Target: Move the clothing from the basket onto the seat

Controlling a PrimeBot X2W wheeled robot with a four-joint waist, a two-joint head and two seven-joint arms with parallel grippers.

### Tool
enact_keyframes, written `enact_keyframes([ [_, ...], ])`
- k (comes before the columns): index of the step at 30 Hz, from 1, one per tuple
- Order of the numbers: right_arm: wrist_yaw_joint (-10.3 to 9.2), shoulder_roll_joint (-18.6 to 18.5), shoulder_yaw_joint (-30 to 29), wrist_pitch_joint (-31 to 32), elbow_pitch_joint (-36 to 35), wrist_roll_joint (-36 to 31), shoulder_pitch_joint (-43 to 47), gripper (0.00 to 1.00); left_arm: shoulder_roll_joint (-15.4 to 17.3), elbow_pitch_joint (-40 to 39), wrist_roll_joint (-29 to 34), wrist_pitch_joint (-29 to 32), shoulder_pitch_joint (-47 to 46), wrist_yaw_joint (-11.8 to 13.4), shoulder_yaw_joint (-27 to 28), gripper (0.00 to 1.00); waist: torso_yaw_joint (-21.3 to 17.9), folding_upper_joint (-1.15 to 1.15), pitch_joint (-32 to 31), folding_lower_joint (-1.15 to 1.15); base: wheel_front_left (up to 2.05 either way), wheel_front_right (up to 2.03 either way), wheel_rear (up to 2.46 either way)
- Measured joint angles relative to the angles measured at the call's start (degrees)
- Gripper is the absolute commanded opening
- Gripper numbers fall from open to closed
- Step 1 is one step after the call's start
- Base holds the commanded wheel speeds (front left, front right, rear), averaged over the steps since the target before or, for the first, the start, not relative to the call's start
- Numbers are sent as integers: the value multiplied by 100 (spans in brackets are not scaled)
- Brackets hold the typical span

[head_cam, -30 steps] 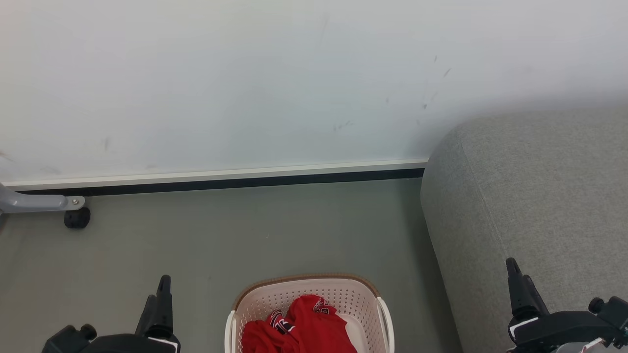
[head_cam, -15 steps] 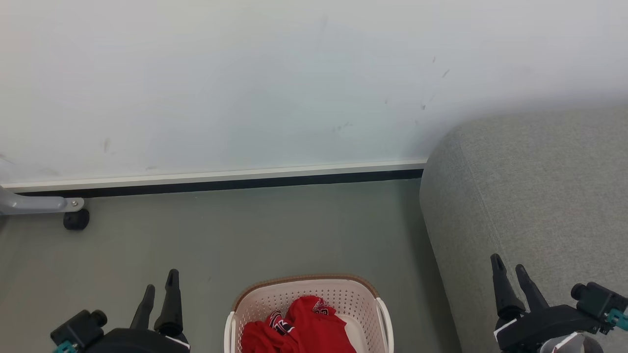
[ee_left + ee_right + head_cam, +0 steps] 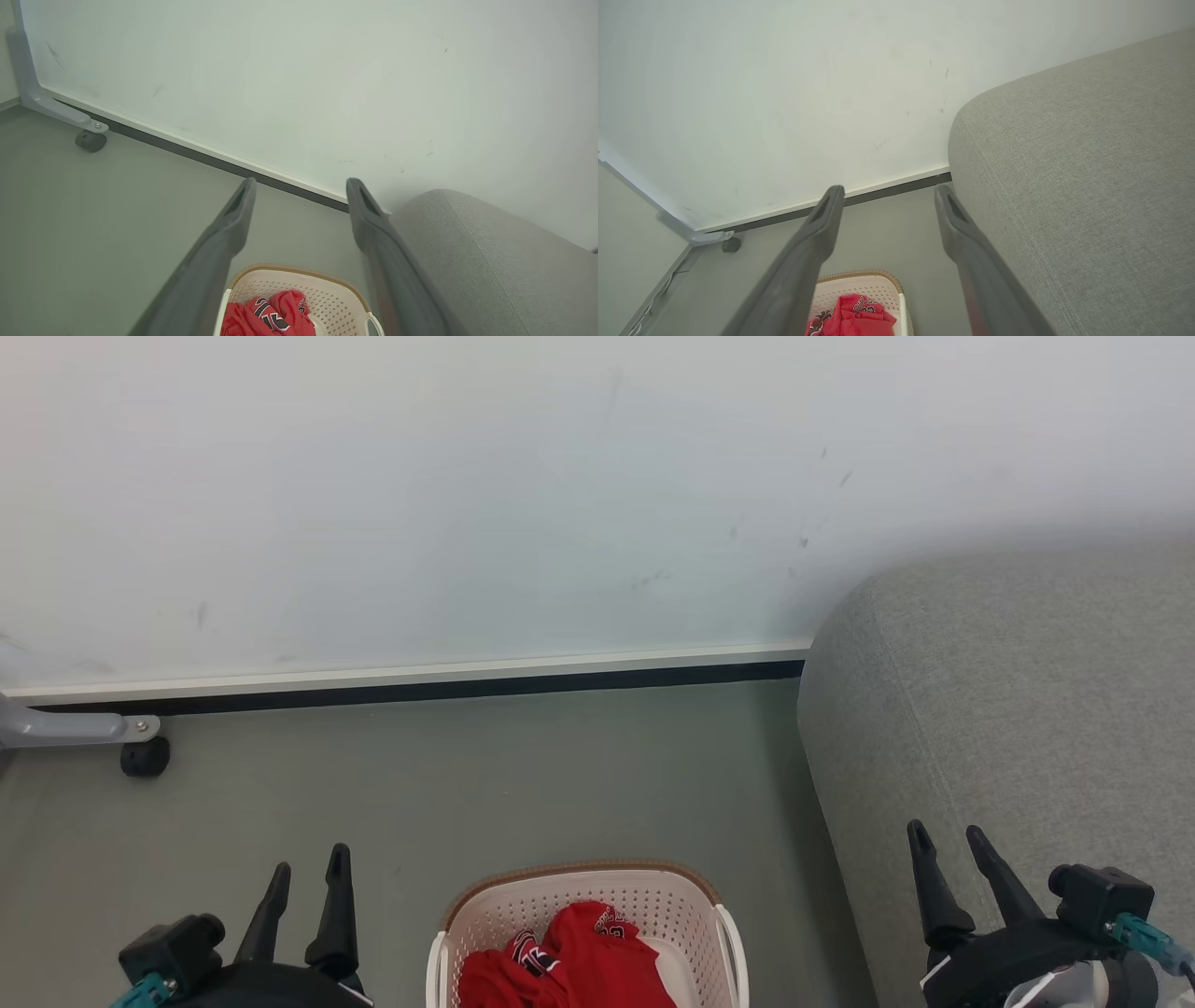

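While clothing [image 3: 579, 957] sits in basket [image 3: 579, 871] at 6 o'clock, job looks unstarted; left gripper [image 3: 309, 859], right gripper [image 3: 946, 829] fingers spread, empty.

The red jerseys [image 3: 569, 957] lie crumpled in a loose heap inside the basket [image 3: 541, 896], bunched toward its left side. White lettering and black-and-white trim show on the folds. The basket is cream and perforated, with a brown woven-look rim, and stands upright on the floor. The sofa [image 3: 1008, 709] is grey fabric with a rounded end and a stitched seam. It stands near the basket's right side, a strip of floor between them.
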Motion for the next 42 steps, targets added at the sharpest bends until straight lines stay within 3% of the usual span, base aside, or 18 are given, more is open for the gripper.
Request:
enact_keyframes([
  [26,-231,-245,517,-512,127,-1613,-198,100,120,7,1812,-509,-92,63,-275,100,-22,0,-29,0,0,0,0],
  [42,-223,-166,374,-513,214,-1589,-205,100,100,112,1840,-510,-112,3,-172,100,-21,0,-14,0,0,0,0],
])
